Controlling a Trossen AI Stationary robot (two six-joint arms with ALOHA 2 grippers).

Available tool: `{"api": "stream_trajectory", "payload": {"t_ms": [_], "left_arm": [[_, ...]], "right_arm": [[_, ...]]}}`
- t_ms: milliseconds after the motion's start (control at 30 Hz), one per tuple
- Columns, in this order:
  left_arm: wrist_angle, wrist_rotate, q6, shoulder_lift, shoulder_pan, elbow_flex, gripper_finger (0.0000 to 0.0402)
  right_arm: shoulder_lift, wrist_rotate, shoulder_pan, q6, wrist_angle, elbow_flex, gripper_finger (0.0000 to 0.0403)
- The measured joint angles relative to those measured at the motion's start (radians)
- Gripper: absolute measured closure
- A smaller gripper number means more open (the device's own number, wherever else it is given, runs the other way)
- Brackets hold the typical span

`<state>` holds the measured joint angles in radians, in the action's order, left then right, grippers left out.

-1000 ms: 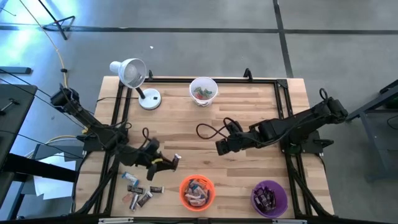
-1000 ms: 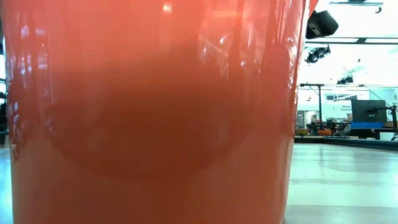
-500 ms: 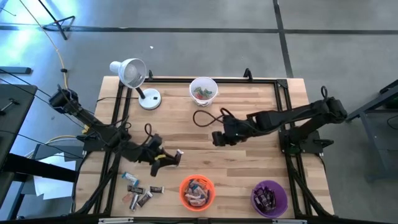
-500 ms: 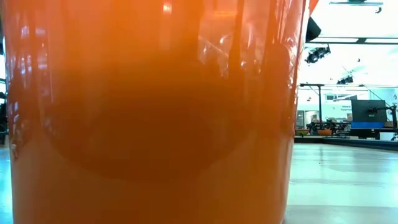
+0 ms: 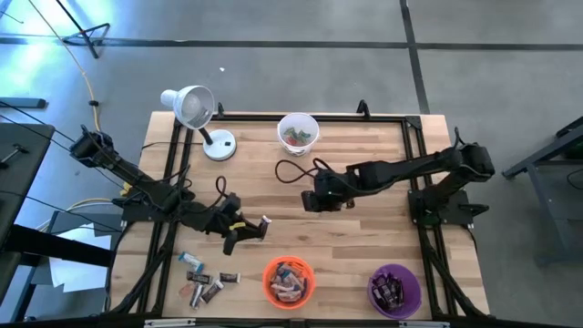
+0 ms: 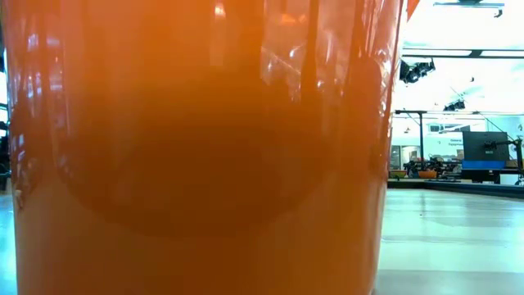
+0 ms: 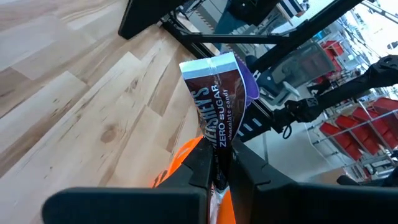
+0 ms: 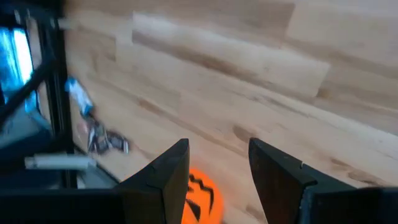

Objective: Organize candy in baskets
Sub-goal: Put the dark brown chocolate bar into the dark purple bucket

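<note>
Gripping dark brown candy bar, left claw hangs over bench, near orange basket. Right claw apart, empty, mid-bench. Loose candy at left front.

Right tool moved leftward over table; left tool with candy edged toward centre.

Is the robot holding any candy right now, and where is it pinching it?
Yes. The left gripper pinches a dark brown candy bar by its lower end, so the bar sticks up. The right gripper is open and holds nothing.
</note>
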<state>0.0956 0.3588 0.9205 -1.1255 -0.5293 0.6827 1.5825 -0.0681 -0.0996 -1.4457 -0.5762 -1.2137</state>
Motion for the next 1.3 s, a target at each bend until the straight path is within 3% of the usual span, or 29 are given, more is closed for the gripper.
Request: {"api": "stream_trajectory", "payload": {"t_ms": [100,367,667,1000,1300], "left_arm": [[0.000,0.000,-0.002,0.000,0.000,0.000,0.0387],[-0.004,-0.010,-0.020,0.000,0.022,0.000,0.0387],[-0.003,0.008,-0.042,0.000,0.058,0.000,0.0387],[0.027,0.049,-0.074,0.000,0.112,0.000,0.0387],[0.035,0.046,-0.178,0.000,0.158,0.052,0.0387]], "right_arm": [[0.014,-0.066,0.019,0.066,-0.002,0.000,0.0242],[0.016,-0.119,0.056,0.141,0.026,0.000,0.0242],[0.014,0.059,0.015,0.339,0.522,-0.066,0.0242],[0.015,0.163,-0.066,0.392,0.550,-0.109,0.0242],[0.015,0.219,-0.070,0.373,0.527,-0.109,0.0242]]}}
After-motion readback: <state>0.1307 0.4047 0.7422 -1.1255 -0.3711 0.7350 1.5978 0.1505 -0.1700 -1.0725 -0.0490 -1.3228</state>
